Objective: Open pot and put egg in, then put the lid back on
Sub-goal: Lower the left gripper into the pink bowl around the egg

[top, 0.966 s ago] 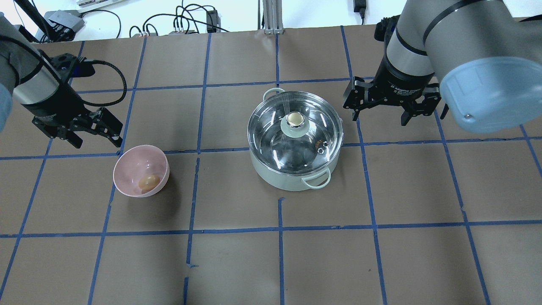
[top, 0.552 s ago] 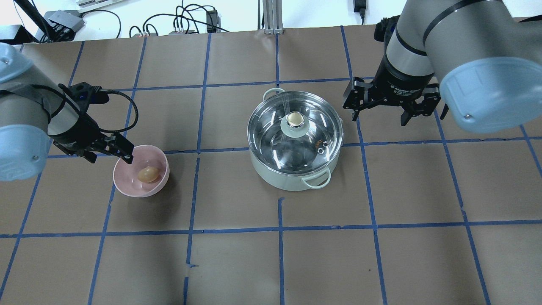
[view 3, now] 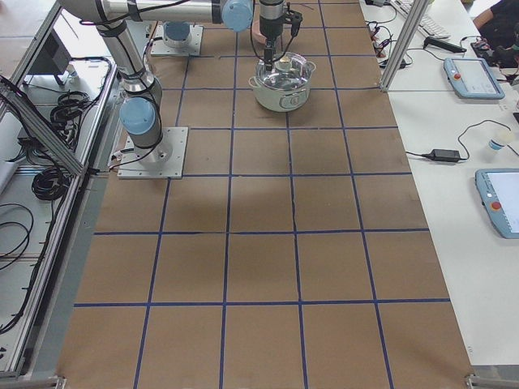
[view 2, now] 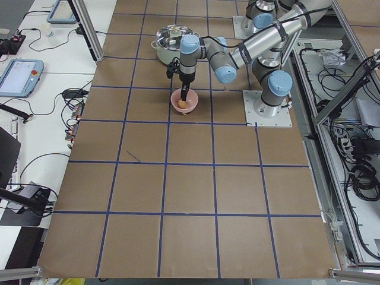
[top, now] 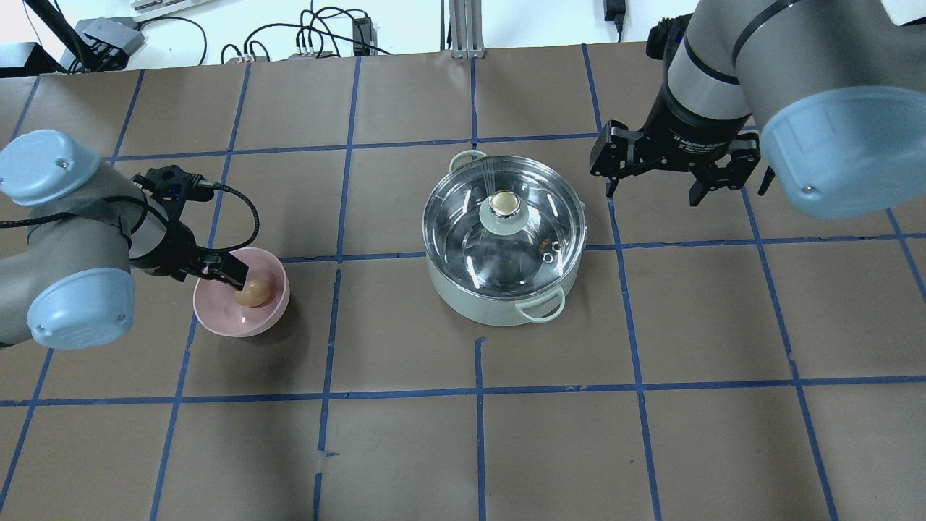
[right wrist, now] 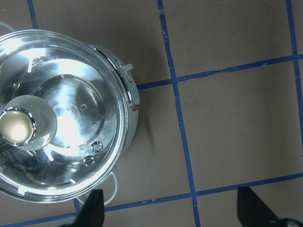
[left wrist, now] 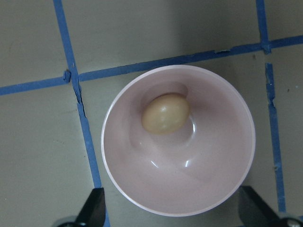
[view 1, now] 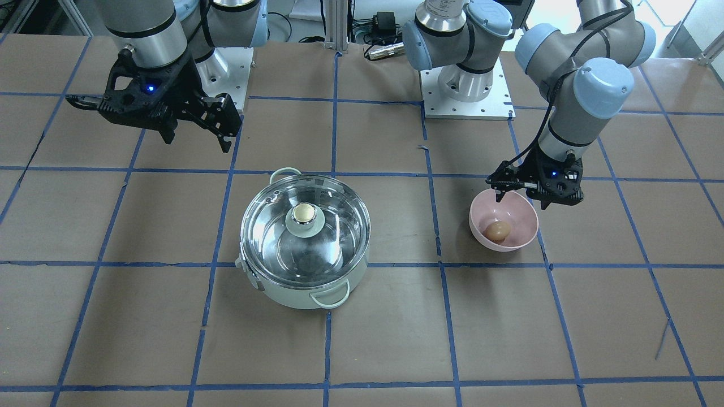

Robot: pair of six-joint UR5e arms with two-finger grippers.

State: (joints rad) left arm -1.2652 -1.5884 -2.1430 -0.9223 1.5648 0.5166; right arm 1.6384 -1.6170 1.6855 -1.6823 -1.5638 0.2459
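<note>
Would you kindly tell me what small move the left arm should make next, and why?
Probably lower the left gripper straight down until its open fingers straddle the egg. The egg lies free in the pink bowl beneath it, not yet gripped; the right gripper hovers open beside the pot, whose lid is on.

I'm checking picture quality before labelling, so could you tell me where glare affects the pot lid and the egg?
Right wrist view: white streaks cross the lid and its knob is partly washed out. Overhead view: similar streaks on the glass, though the pot itself reads clearly. Left wrist view: only small glints in the bowl; the egg is sharp.
</note>
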